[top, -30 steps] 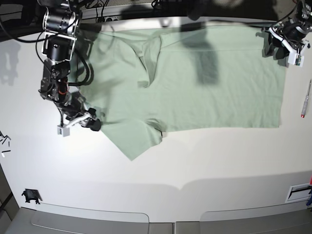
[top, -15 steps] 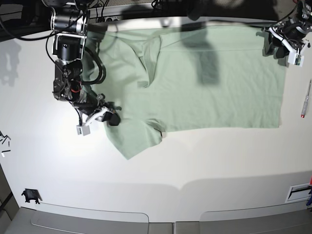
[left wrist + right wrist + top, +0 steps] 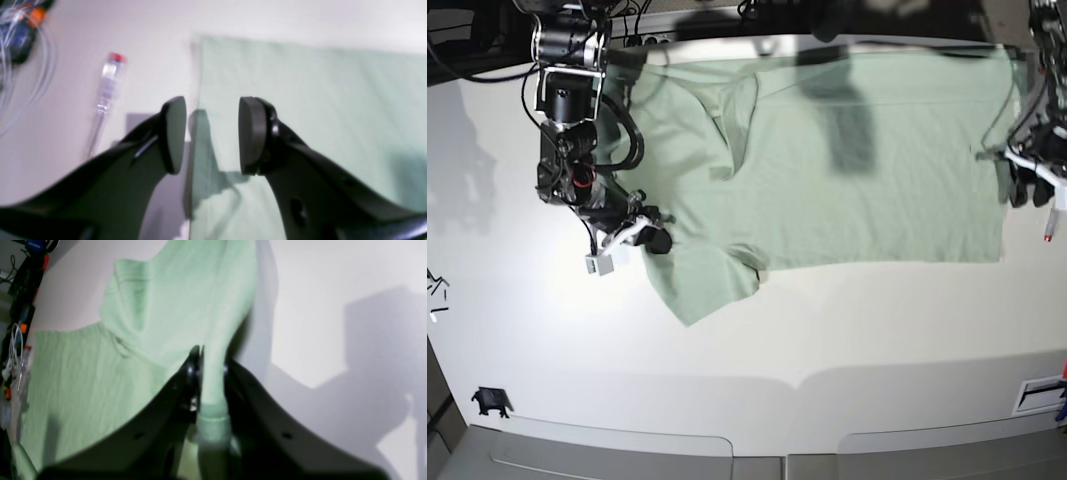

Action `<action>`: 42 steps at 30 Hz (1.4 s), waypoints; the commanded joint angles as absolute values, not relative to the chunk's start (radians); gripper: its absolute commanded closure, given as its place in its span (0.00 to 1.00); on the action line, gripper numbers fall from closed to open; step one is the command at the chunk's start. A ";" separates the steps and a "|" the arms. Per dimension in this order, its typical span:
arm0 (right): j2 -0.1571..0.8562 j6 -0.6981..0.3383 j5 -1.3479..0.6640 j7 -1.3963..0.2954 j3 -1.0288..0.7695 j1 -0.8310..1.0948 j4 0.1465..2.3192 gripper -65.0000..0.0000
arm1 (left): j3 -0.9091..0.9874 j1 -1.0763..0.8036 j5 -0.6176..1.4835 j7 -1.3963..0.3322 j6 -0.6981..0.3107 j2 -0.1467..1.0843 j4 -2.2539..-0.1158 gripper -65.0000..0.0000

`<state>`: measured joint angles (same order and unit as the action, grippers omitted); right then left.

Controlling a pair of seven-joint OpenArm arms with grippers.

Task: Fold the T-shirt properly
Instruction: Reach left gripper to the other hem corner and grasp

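Right fingers [image 3: 210, 373] are pinched tight on a shoulder edge of the shirt [image 3: 827, 160]; left fingers [image 3: 211, 133] gape, holding nothing, straddling the bottom hem. Spread flat on the white counter [image 3: 827, 340], the shirt runs long axis left-right in base view, collar left, hem right. Both arms reach down at opposite ends.

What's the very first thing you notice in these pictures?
The big pale green T-shirt spread flat across the white table stands out most. At its sleeve end, the right gripper has its jaws shut on a fold of the fabric. At the opposite end, the left gripper hangs open right over the hem edge.
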<state>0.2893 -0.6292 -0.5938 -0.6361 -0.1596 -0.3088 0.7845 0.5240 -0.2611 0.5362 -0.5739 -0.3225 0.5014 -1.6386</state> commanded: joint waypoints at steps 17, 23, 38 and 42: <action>0.293 -0.621 -0.579 -0.643 -0.159 -0.323 0.791 1.00 | 0.475 0.362 0.582 -0.492 -0.469 0.535 -0.680 0.46; 0.293 -0.621 -0.579 -0.642 -0.159 -0.323 0.791 1.00 | 0.337 0.410 0.576 -0.492 -0.468 0.530 -0.628 0.46; 0.294 -0.621 -0.579 -0.648 -0.160 -0.321 0.842 1.00 | 0.278 0.416 0.577 -0.440 -0.468 0.537 -0.629 1.00; 0.294 -0.622 -0.579 -0.733 -0.160 -0.319 0.973 1.00 | 0.281 0.415 0.582 -0.468 -0.526 0.550 -0.661 1.00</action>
